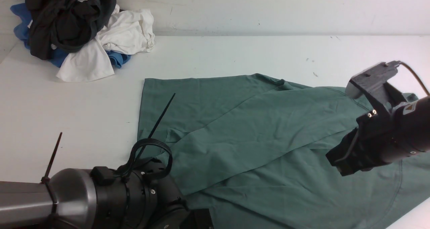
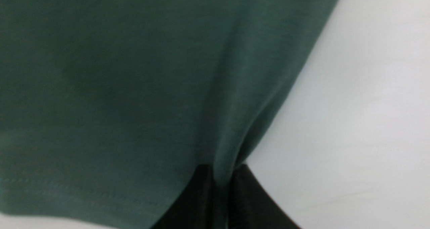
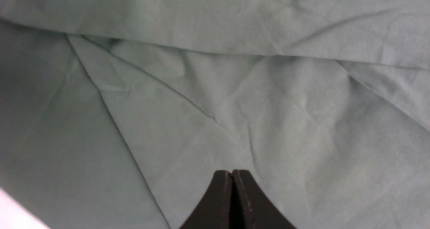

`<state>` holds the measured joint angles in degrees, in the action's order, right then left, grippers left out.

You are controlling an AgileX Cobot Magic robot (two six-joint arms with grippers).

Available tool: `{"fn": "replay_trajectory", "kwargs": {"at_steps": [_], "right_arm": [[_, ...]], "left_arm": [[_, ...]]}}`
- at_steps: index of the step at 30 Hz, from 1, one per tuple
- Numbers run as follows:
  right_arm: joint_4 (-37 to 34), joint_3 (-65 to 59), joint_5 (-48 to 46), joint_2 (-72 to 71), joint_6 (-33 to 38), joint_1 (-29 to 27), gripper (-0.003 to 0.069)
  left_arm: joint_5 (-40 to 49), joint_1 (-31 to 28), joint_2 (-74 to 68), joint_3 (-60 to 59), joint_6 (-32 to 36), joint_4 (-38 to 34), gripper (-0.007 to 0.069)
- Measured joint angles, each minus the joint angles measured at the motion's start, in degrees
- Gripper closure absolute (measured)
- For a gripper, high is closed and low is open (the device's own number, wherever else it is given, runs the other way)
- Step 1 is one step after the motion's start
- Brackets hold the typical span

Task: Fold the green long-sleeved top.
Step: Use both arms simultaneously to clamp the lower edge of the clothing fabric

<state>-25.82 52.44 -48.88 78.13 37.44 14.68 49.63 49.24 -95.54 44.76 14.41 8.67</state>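
The green long-sleeved top (image 1: 268,138) lies spread over the middle and right of the white table (image 1: 67,115), with a long diagonal fold across it. In the left wrist view my left gripper (image 2: 222,170) is closing on a ridge of the top (image 2: 134,88) at its edge, next to bare table. In the front view only the left arm's wrist (image 1: 147,192) shows at the near edge; its fingers are hidden. My right gripper (image 1: 337,165) hovers over the top's right part. Its black fingertips (image 3: 221,188) are pressed together with nothing between them, above the wrinkled cloth (image 3: 235,104).
A pile of black, white and blue garments (image 1: 77,34) sits at the far left corner against the back wall. Two black cable ties (image 1: 161,115) stick up from the left arm. The top's right hem stops short of the table's near right corner.
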Motion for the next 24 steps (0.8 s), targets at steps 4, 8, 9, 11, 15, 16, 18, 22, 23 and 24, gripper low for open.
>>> {"fn": "replay_trajectory", "kwargs": {"at_steps": [4, 8, 9, 11, 15, 16, 18, 22, 23, 24], "right_arm": [[0.51, 0.00, -3.06, -2.98, 2.67, 0.00, 0.0668], [5.58, -1.61, -6.27, -4.98, 4.10, 1.90, 0.0649], [6.94, -2.57, -6.19, -4.98, 4.10, 2.53, 0.0636], [11.20, -5.42, -5.49, -4.45, 3.88, 3.94, 0.0598], [20.76, -11.91, -0.81, -2.86, 3.41, 5.85, 0.0477], [24.75, -14.76, 2.73, -2.00, 2.96, 6.35, 0.0405], [26.63, -16.37, 4.89, -1.44, 2.52, 6.58, 0.0357], [31.03, -22.08, 11.44, 0.75, 2.19, 6.84, 0.0188], [32.31, -23.17, 12.71, 1.19, 2.35, 6.84, 0.0168], [33.97, -24.15, 14.90, 1.51, 2.40, 6.84, 0.0158]], "left_arm": [[1.62, -1.62, 1.37, -1.58, -6.53, 11.24, 0.0619], [2.49, -9.76, 7.60, -1.80, -7.38, 12.98, 0.0613], [2.44, -11.84, 8.99, -1.80, -7.32, 12.75, 0.0611], [2.23, -15.77, 11.25, -1.83, -7.27, 11.92, 0.0611], [0.95, -20.93, 14.40, -1.91, -7.26, 10.44, 0.0611], [0.17, -22.94, 15.49, -1.96, -7.26, 9.96, 0.0611], [-0.37, -23.97, 15.97, -1.95, -7.26, 9.69, 0.0611], [-0.94, -26.12, 17.58, -2.02, -7.26, 7.98, 0.0611], [-0.94, -26.17, 17.87, -2.02, -7.26, 7.81, 0.0611], [-1.02, -26.17, 18.11, -2.02, -7.26, 7.79, 0.0611]]}}
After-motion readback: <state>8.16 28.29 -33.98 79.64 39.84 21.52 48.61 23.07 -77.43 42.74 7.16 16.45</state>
